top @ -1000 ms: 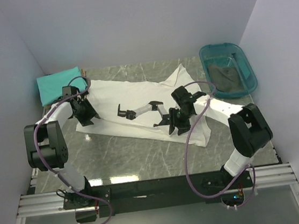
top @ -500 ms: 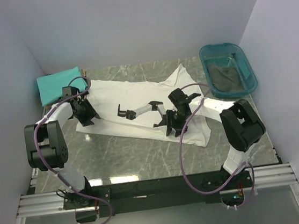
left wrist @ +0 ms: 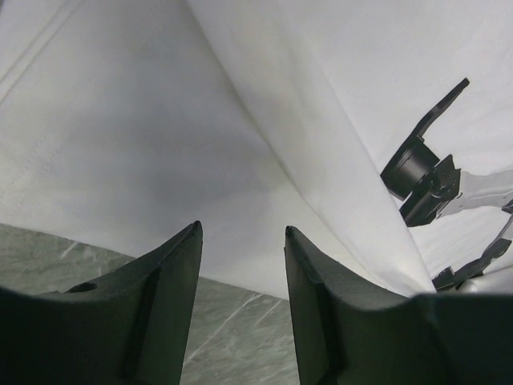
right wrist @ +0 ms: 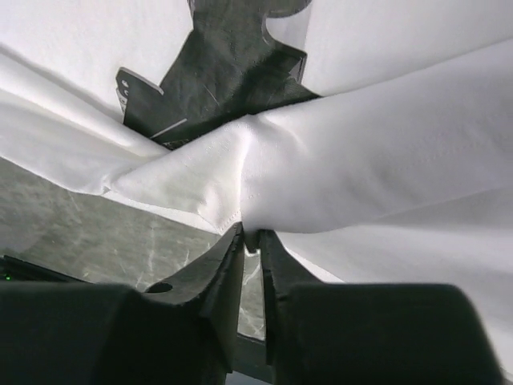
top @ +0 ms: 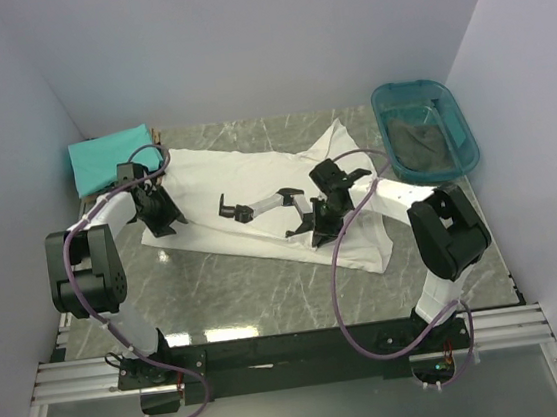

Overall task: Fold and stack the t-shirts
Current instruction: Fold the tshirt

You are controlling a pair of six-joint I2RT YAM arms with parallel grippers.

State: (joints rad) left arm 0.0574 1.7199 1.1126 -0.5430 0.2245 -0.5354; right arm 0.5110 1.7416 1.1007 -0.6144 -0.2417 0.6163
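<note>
A white t-shirt with a black-and-grey robot-arm print lies spread across the marble table. My right gripper sits at its near hem, right of the print. In the right wrist view that gripper is shut on a bunched fold of the white cloth. My left gripper hovers over the shirt's left end. In the left wrist view it stands open above the hem with nothing between its fingers. A folded teal t-shirt lies at the back left. Dark cloth, possibly the black t-shirt, lies in the tub.
A translucent teal plastic tub stands at the back right corner. White walls close in the table on the left, back and right. Bare marble shows between the shirt and the arm bases.
My right gripper has closed on the white shirt's near hem and shifted slightly left and away from the front edge. The left gripper has stayed where it was.
</note>
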